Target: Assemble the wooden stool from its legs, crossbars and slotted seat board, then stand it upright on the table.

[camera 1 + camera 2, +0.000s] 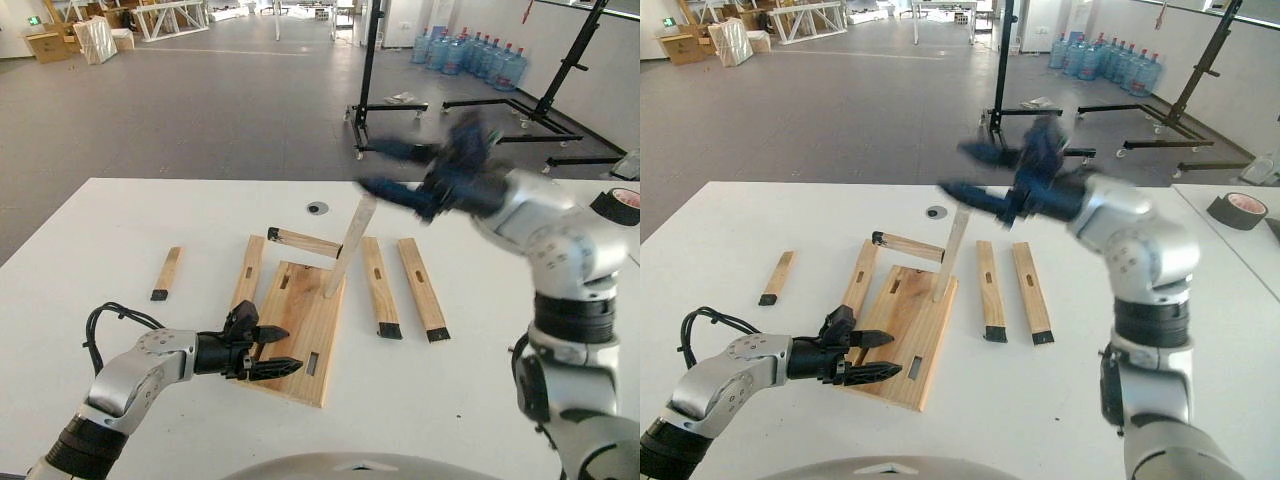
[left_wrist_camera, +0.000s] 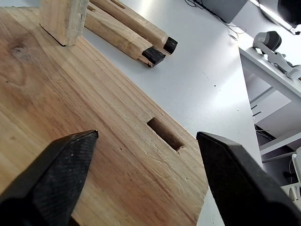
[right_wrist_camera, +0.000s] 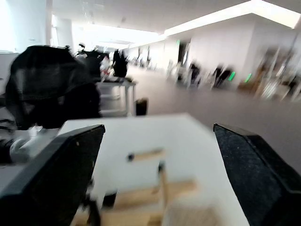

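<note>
Plainly, in the left eye view the slotted seat board (image 1: 300, 335) lies flat near the middle of the white surface (image 1: 120, 220), apparently laid down so that legs can be pushed into its slots from above. One standing leg (image 1: 349, 250) is planted in a far slot and leans toward the robot's right, so it looks not fully seated. The right gripper (image 1: 396, 170) hangs just above and beside that leg's upper end with its fingers spread and nothing held; whether it touches the wood cannot be told. The left gripper (image 1: 268, 356) sits low at the board's near left edge, jaws apart, probably to steady the board. A crossbar is fitted to the standing leg, sticking out to the left above the table, and spare parts lie within reach: a loose leg (image 1: 248, 272) along its left side, two more legs (image 1: 378, 285) to its right and a short piece (image 1: 167, 272) farther left. In the left wrist view the left gripper's fingers (image 2: 61, 160) stand wide apart over the board's grain, with an empty slot (image 2: 164, 133) between them. In the right wrist view the right gripper's fingers (image 3: 61, 174) are likewise spread, nothing between them, with the surface and wooden parts below.
</note>
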{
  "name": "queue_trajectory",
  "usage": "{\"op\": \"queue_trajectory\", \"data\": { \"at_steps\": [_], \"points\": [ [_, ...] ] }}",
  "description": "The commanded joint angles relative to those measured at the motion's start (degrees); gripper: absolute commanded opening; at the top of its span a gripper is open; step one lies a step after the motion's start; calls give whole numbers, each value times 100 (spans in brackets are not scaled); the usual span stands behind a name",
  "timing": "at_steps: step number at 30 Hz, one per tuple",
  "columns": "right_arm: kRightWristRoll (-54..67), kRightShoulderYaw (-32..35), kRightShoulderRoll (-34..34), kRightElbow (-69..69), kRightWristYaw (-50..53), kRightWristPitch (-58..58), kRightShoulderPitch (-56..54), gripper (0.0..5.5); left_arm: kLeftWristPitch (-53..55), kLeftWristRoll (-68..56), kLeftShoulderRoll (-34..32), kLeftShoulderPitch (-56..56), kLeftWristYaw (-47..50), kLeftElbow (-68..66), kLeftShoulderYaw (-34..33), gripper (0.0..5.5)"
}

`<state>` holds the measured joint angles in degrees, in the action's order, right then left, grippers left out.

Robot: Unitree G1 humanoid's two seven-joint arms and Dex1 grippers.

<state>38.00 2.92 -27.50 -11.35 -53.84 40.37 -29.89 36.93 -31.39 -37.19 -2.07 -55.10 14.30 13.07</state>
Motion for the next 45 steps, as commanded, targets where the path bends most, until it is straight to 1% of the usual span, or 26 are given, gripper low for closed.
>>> {"op": "queue_trajectory", "data": {
  "at_steps": [1, 8, 15, 22, 25, 28, 32, 37, 39, 41, 44, 45],
  "points": [
    [-598, -873, -118, 230, -49, -59, 637, 426, 387, 288, -204, -246, 57, -391, 270, 386],
    [-617, -911, 22, 431, 297, -139, 218, 426, 220, 375, -188, -307, 15, -569, 279, 386],
    [-995, -1210, 86, 1517, 542, -126, 270, 426, 72, 446, -163, -263, -12, -730, 360, 386],
    [-793, -1248, 114, 1164, 495, -174, 200, 426, -35, 470, -129, -243, 5, -844, 375, 386],
    [-471, -1020, 112, 698, 522, -73, 93, 426, -66, 479, -107, -243, 13, -869, 382, 386],
    [-122, -575, 50, 369, 597, -83, -185, 426, -89, 478, -88, -262, 25, -882, 384, 386],
    [-124, 33, 160, 757, 812, -611, -898, 426, -106, 480, -87, -255, 25, -900, 399, 386],
    [60, 410, 542, 1001, 1120, -924, -1393, 426, -89, 474, -130, -217, -2, -891, 412, 386],
    [26, 317, 680, 978, 1140, -955, -1278, 426, -81, 467, -147, -220, -6, -881, 407, 386],
    [20, 23, 857, 1088, 1065, -720, -930, 426, -73, 461, -154, -236, 4, -864, 400, 386],
    [-870, -1224, 791, 1735, 665, -790, -56, 426, 69, 425, -134, -143, 55, -731, 432, 386],
    [-1062, -1509, 742, 1857, 586, -794, 112, 426, 156, 390, -142, -108, 84, -639, 422, 386]
  ]
}}
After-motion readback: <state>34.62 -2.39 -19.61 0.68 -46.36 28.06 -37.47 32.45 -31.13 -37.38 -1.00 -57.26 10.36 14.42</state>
